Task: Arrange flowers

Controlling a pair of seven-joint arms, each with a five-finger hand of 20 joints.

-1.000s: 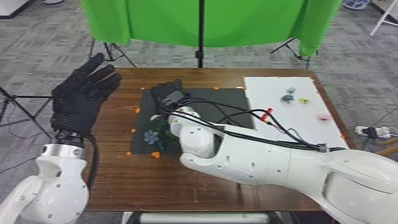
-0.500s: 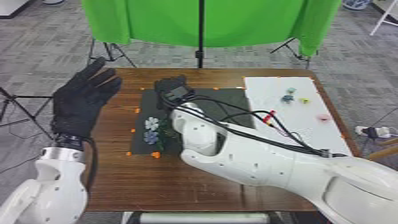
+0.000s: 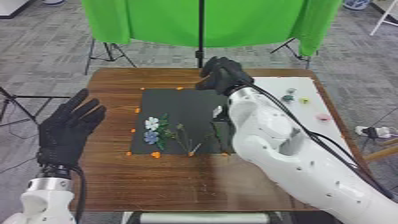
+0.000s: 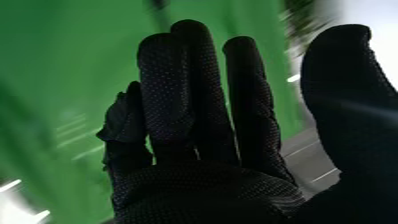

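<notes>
- We see the left hand [image 3: 69, 132] at the left side of the table [image 3: 120, 185], and its fingers are stretched and a little apart; it grasps nothing.
- The right hand [image 3: 224, 76] is near the far edge of the table, beyond the flowers. In the right wrist view we find it released, with the fingers [image 4: 164, 95] straight and the thumb [image 4: 333, 85] standing apart from them, holding nothing.
- On the dark mat [image 3: 178, 105] we see a white flower [image 3: 152, 123] and, just beside it on the near side, a blue flower [image 3: 151, 137].
- Green leaves [image 3: 163, 123] are beside the white flower. To the right of these flowers we see thin stems [image 3: 187, 144], which reach toward the near edge of the mat.
- On the white sheet [image 3: 313, 130], at the right of the mat, we see a yellow flower [image 3: 304, 100], a pink flower [image 3: 323, 117] farther toward the near side, and small bluish flowers [image 3: 288, 97] close to the yellow one.
- Small orange pieces [image 3: 155, 155] are around the edges of the mat.
- Behind the table we see a green cloth [image 3: 151, 22].
</notes>
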